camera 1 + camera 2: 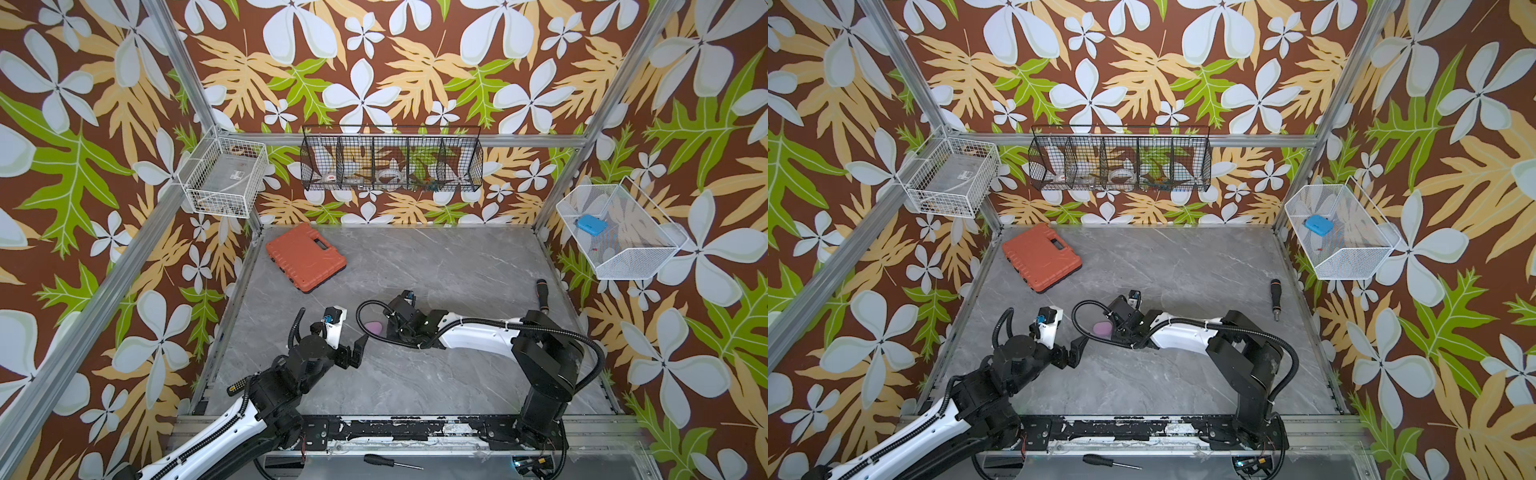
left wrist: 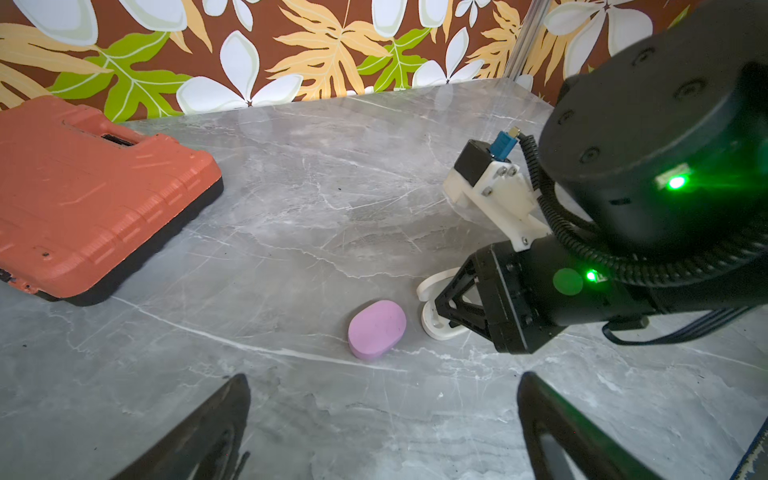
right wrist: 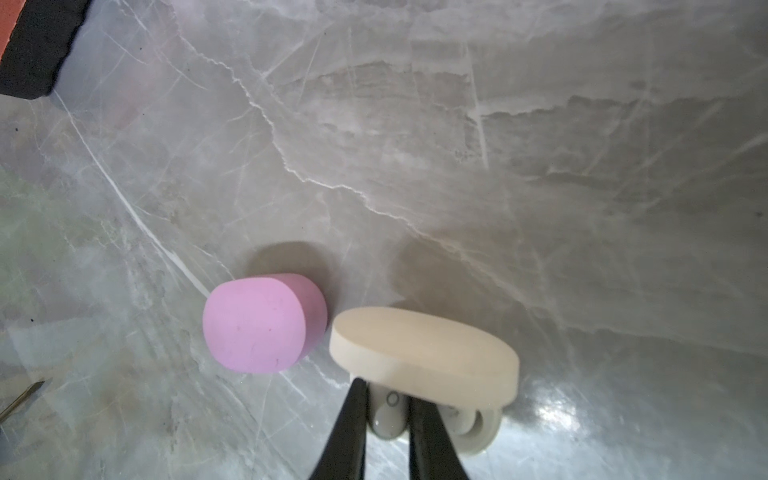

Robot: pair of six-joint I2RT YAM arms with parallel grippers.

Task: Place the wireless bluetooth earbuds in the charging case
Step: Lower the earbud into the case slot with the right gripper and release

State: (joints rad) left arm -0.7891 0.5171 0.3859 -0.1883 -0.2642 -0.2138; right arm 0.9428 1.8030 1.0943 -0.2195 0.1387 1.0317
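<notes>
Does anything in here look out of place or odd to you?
Mostly stray tools. A black screwdriver lies off the table on the front ledge, and a black driver handle sits alone near the table's right edge. The orange tool case lies askew at the back left. Nothing looks spilled.

No readable text is showing anywhere. The label on the box (image 1: 226, 174) in the white wire basket (image 1: 216, 204) is coming out too blurred. The white earbud (image 3: 388, 415) is showing just a small oval ring mark.
</notes>
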